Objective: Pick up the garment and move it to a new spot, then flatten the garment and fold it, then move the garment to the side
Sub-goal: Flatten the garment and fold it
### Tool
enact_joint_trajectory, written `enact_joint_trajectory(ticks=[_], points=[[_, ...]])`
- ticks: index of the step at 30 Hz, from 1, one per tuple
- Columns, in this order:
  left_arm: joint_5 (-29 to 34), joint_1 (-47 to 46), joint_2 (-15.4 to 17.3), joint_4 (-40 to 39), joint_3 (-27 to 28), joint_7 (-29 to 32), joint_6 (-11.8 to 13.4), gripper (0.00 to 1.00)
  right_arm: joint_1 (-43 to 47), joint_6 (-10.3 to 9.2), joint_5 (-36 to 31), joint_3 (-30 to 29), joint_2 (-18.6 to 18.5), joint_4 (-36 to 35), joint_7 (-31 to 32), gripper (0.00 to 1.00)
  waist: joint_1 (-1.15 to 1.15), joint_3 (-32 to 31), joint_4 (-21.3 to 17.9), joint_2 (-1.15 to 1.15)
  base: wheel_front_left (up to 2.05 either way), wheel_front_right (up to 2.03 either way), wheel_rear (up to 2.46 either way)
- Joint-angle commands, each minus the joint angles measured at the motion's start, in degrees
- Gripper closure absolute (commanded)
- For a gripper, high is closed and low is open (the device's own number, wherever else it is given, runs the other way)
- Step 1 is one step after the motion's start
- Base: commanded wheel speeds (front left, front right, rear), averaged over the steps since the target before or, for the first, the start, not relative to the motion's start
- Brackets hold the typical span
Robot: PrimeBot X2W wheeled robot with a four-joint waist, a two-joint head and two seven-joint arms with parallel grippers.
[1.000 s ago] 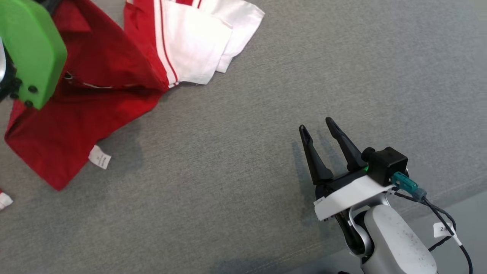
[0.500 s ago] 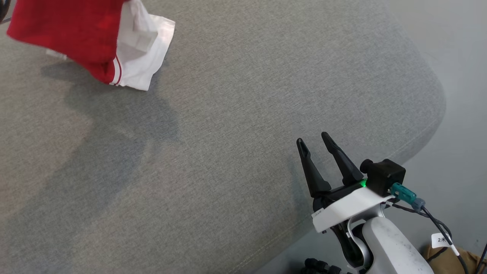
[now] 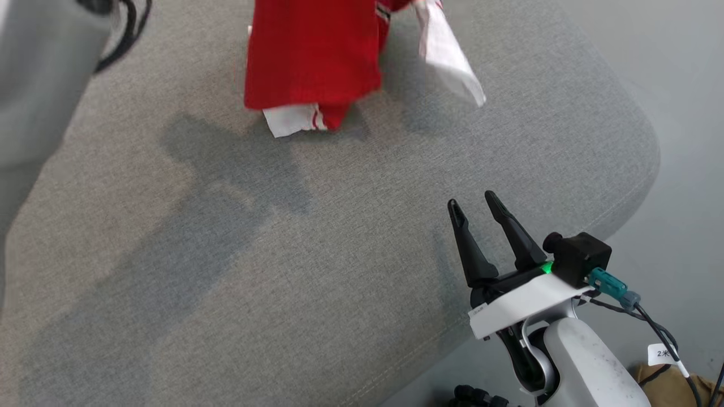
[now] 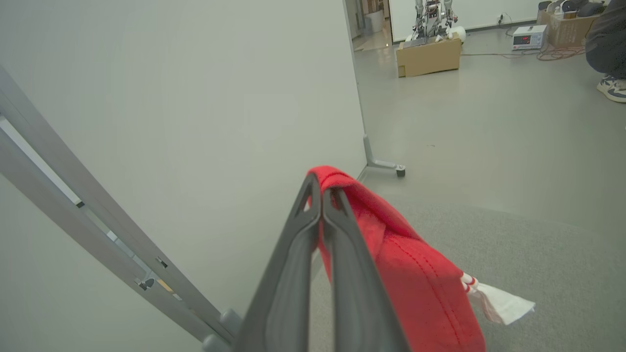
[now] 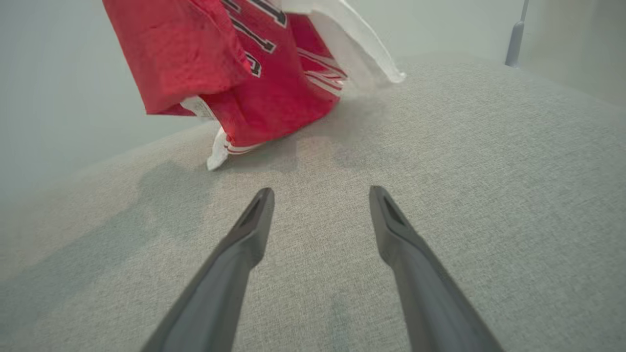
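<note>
Hanging from the left gripper [image 4: 321,195], the red and white garment [image 3: 311,56] dangles at about twelve o'clock in the head view. Its lowest white hem appears to rest on the grey padded surface [image 3: 339,254], and a white flap flares out toward one o'clock. In the left wrist view, that gripper's two fingers are pressed together on a fold of the red cloth, which drapes away toward four o'clock. The right gripper [image 3: 472,199] sits at about four o'clock in the head view, near the surface's rounded edge, with its fingers spread wide over the grey fabric, well apart from the garment. In the right wrist view the garment hangs at eleven o'clock beyond those fingertips, with dark-edged lettering on the red cloth.
</note>
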Motion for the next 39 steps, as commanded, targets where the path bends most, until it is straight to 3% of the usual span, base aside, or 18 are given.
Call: enact_joint_trajectory(ticks=[1, 7, 13, 18, 20, 23, 30, 33, 36, 39], points=[[-0.5, 2.1, 1.1, -0.3, -0.2, 0.5, 0.5, 1.0, -0.4, -0.02, 0.2, -0.2, -0.1, -0.3, -0.2, 0.0, 0.0, 1.2, 1.1, -0.01, 0.0, 0.0, 0.0], [-3.5, 15.3, 12.8, -9.5, -1.4, 6.9, 2.6, 1.0, -1.4, -0.02, 0.1, -0.6, -0.1, -0.1, -0.2, 0.0, 0.0, 3.2, 2.8, -0.01, 0.0, 0.0, 0.0], [-8.8, 29.8, 23.2, -21.8, 0.6, 8.4, 8.5, 1.0, -1.1, -0.02, -1.6, -2.3, -0.1, 0.7, -0.2, 0.0, 0.0, 3.5, 6.0, -0.01, 0.0, 0.0, 0.0], [-13.4, 44.4, 28.6, -29.2, 2.2, 3.4, 14.0, 1.0, -1.5, -0.02, -3.8, -3.4, -0.1, 1.0, -0.2, 0.0, 0.0, 3.0, 9.8, -0.01, 0.0, 0.0, 0.0], [-13.6, 49.4, 29.6, -29.8, 2.0, -0.3, 14.9, 1.0, -1.7, -0.02, -4.9, -3.6, -0.1, 1.2, -0.2, 0.0, 0.0, 2.9, 11.7, -0.01, 0.0, 0.0, 0.0], [-12.3, 54.6, 29.2, -28.7, 1.3, -6.3, 15.2, 1.0, -2.2, -0.02, -6.6, -3.5, -0.1, 1.6, -0.2, 0.0, 0.0, 2.5, 14.4, -0.01, 0.0, 0.0, 0.0], [-10.7, 59.4, 23.7, -26.2, -1.8, -13.7, 13.9, 1.0, -1.3, -0.02, -10.9, -4.3, -0.1, 3.1, -0.2, 0.0, 0.0, 0.8, 19.3, -0.01, 0.0, 0.0, 0.0], [-10.0, 60.2, 20.6, -25.8, -3.6, -15.0, 13.5, 0.89, -0.8, -0.03, -11.9, -4.6, -0.1, 3.5, -0.2, 0.0, 0.0, 0.1, 20.7, -0.01, 0.0, 0.0, 0.0], [-10.1, 60.3, 17.9, -25.0, -4.3, -16.3, 13.6, 0.65, -0.4, -0.02, -12.5, -4.5, -0.1, 3.9, -0.2, 0.0, 0.0, -0.4, 21.6, -0.01, 0.0, 0.0, 0.0], [-9.5, 60.1, 16.4, -23.7, -4.6, -17.5, 13.6, 0.64, -0.4, -0.02, -12.6, -4.2, -0.1, 4.0, -0.2, 0.0, 0.0, -0.5, 21.8, -0.01, 0.0, 0.0, 0.0]])
